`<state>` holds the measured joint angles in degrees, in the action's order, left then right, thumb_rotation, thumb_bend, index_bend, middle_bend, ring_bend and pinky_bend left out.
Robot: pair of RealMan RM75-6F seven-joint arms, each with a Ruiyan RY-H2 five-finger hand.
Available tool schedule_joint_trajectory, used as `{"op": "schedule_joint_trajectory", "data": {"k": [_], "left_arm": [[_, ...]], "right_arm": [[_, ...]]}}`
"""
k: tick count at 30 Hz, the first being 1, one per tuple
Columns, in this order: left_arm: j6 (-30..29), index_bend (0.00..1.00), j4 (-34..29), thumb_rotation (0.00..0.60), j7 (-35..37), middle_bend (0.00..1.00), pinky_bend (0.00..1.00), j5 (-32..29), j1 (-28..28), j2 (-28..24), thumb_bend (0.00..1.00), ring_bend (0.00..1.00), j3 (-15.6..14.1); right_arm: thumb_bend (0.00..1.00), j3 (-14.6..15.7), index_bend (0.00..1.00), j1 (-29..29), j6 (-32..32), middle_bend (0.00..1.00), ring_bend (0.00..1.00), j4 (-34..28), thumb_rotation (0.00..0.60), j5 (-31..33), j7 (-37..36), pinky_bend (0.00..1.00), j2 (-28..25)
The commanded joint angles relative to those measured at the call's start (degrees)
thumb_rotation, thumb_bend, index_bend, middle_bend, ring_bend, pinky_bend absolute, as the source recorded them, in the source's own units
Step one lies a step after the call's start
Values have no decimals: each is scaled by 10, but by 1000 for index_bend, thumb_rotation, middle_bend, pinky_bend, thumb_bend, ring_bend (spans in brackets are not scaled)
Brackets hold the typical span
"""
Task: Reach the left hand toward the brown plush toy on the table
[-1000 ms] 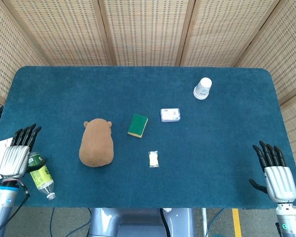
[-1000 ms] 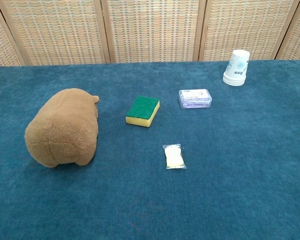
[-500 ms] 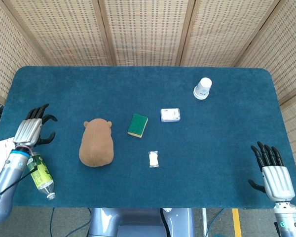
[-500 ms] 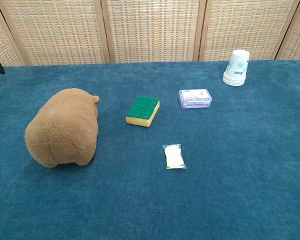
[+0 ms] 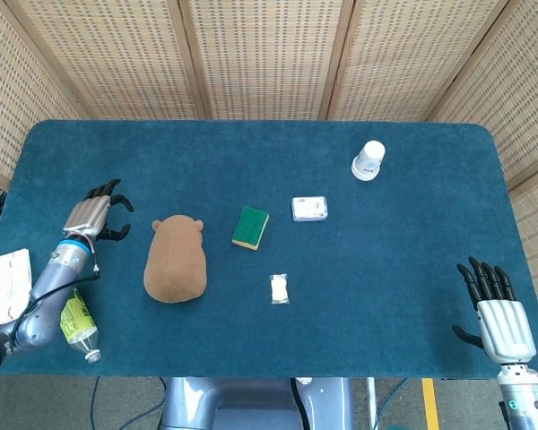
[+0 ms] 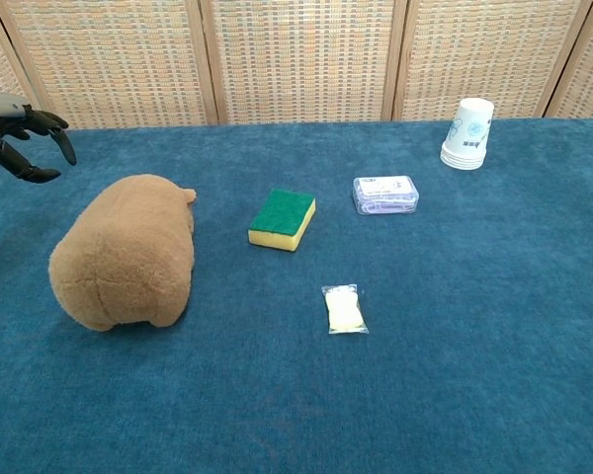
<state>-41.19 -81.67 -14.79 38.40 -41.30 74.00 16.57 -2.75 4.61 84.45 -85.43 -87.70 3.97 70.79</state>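
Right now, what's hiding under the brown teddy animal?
The brown plush toy lies flat on the blue table, so only the cloth around it shows. Anything beneath it is covered and cannot be seen. The left hand is beside it, not touching.

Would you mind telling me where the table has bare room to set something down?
The widest bare patch lies between the small yellow packet and the right hand. The far left corner, behind the left hand, is bare too. It is crowded mid-table: brown plush toy, sponge, clear box.
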Motion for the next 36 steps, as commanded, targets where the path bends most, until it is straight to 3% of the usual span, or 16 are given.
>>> {"op": "schedule_joint_trajectory", "data": {"k": [1,17,36], "left_arm": [[15,407,11,600,-11,0,0,-30,-22,12,427,0,-6],[34,414,65,600,-20,0,0,-97,-73,58,447,0,-40],[65,415,61,600,36,0,0,-82,-86,64,473,0,-40]], "right_arm": [[121,0,15,0,0,0,0,1,600,1,-1,0,0],[120,1,25,2,-3,0,0,11,600,3,-9,0,5],[121,3,36,4,-6,0,0,18,600,3,-9,0,11]]}}
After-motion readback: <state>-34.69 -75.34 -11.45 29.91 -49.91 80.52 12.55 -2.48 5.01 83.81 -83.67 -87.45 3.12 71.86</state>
